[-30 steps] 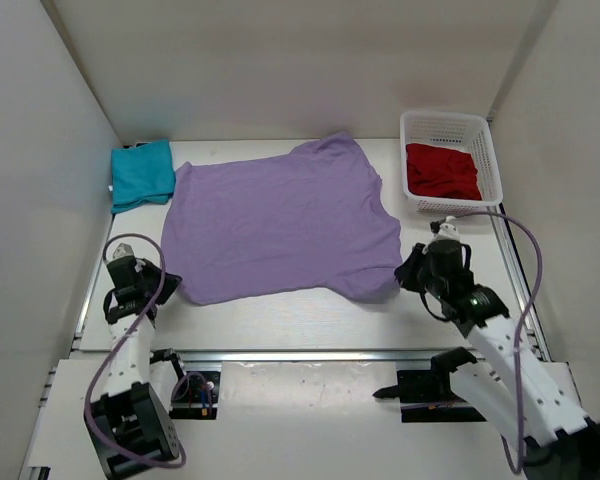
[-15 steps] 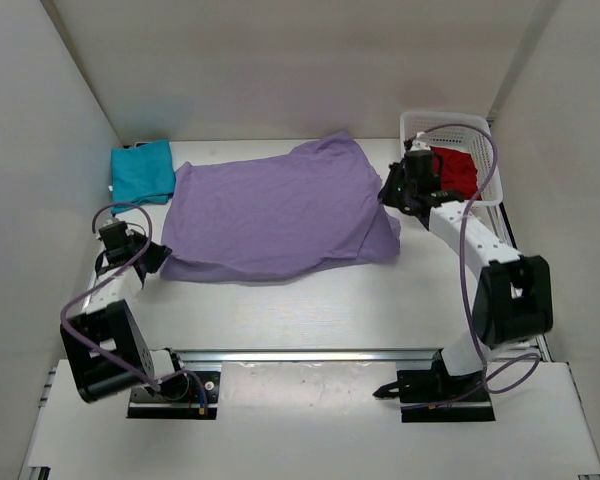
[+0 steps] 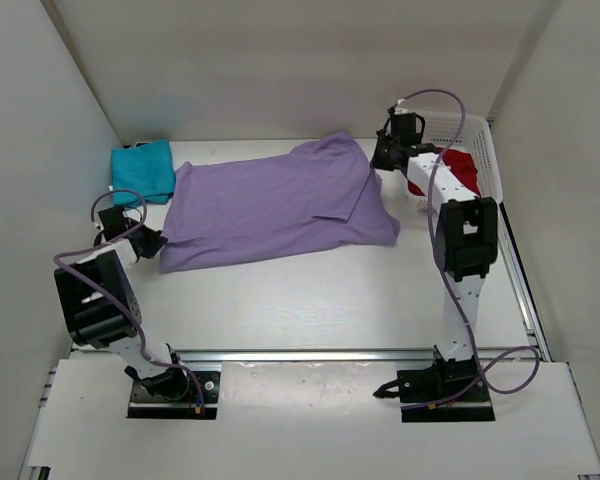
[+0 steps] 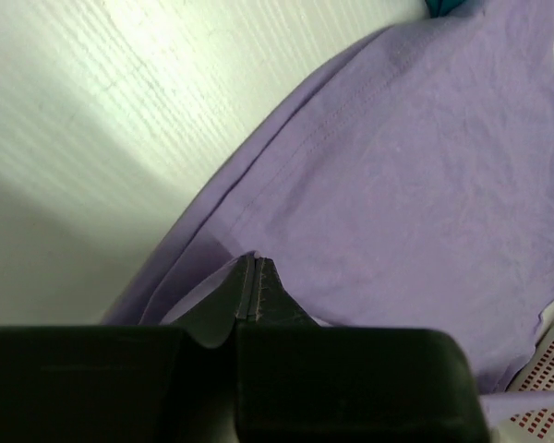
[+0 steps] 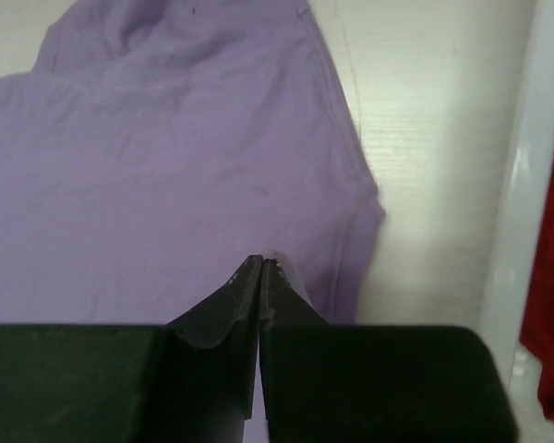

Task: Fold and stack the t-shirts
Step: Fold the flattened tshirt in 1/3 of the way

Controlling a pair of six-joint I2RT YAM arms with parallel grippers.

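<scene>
Teal t-shirt point(image 3: 143, 172): folded into a compact rectangle, far-left corner of the white table point(image 3: 310, 300), soft matte knit, its right edge just beside the lavender one.

Left gripper point(image 3: 152, 243): at the lavender t-shirt's point(image 3: 270, 205) near-left corner. Wrist view shows black fingers point(image 4: 245, 286) pressed together with a thin fold of purple cloth pinched at the tips.

Lavender t-shirt: mid-table, thin jersey with fine weave, stitched hem visible in the left wrist view. Near half is doubled over toward the back, so it reads as a wide, slightly skewed band with a soft rolled fold along the near edge; top layer's right corner sits diagonal across the lower layer. A few shallow wrinkles.

Right gripper point(image 3: 382, 160): at the shirt's far-right corner, just beside the basket point(image 3: 475, 125). Jaws closed tight, purple fabric edge caught at the tips.

Basket: white lattice plastic, rectangular, far right. Red t-shirt point(image 3: 463, 168) bunched inside, unfolded, partly hidden by the right arm.
</scene>
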